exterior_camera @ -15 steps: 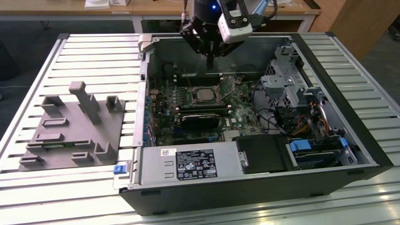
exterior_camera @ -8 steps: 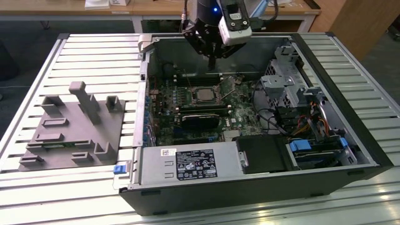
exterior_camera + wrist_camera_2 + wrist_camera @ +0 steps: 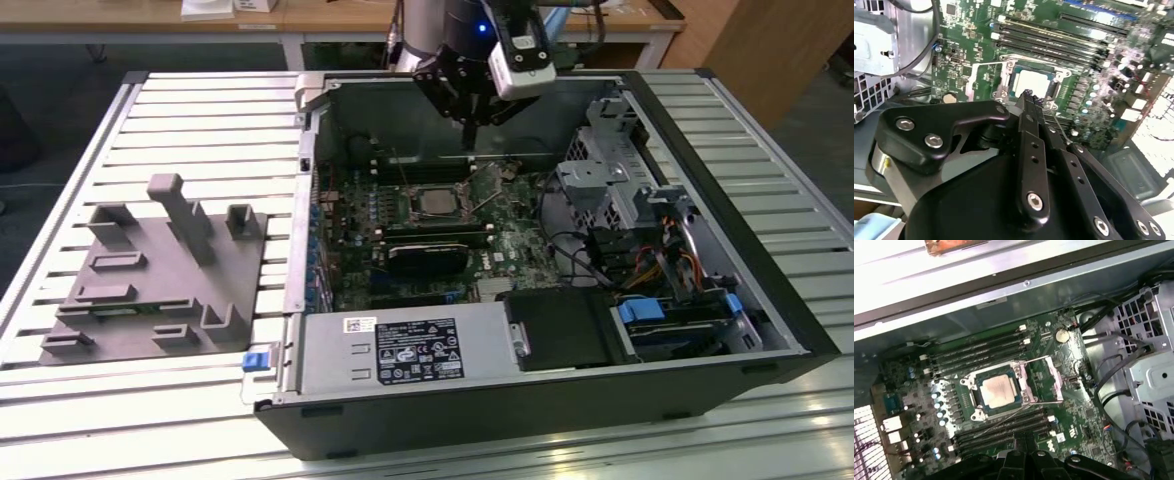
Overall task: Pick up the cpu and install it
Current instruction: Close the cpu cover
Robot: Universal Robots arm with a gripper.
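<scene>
— Any sign of the cpu (image 3: 998, 391)?
— Yes: seated flat in the black-framed socket (image 3: 974, 396) on the green motherboard (image 3: 1070, 412), pale silver top facing up.
— And the hinged metal retention frame (image 3: 1054, 380)?
— Swung open, lying just beside the socket on the side toward the drive cage (image 3: 1154, 375). Covers none of the chip.
— State of the gripper (image 3: 1027, 95)?
— Narrow: fingers (image 3: 1030, 112) pressed together down to the tips, nothing pinched between them. Hangs above the board, apart from the cpu. In the second wrist view, tips lined up with the socket's edge.
— Seen from outside?
— In the exterior view, hovers inside the open computer case (image 3: 534, 425), close to the far wall, over the motherboard. Points down at the board.
— Around the socket?
— Long black memory slots (image 3: 979, 347) along two opposite sides, and a round coin cell (image 3: 1061, 333) near the board's edge.
— Rest of the scene?
— Computer case: lying on its side on a slatted metal table (image 3: 200, 110), with the power supply (image 3: 400, 350) at the near end. To the exterior view's left, well apart from the case: a grey plastic fixture block (image 3: 147, 270), resting on the same table.
</scene>
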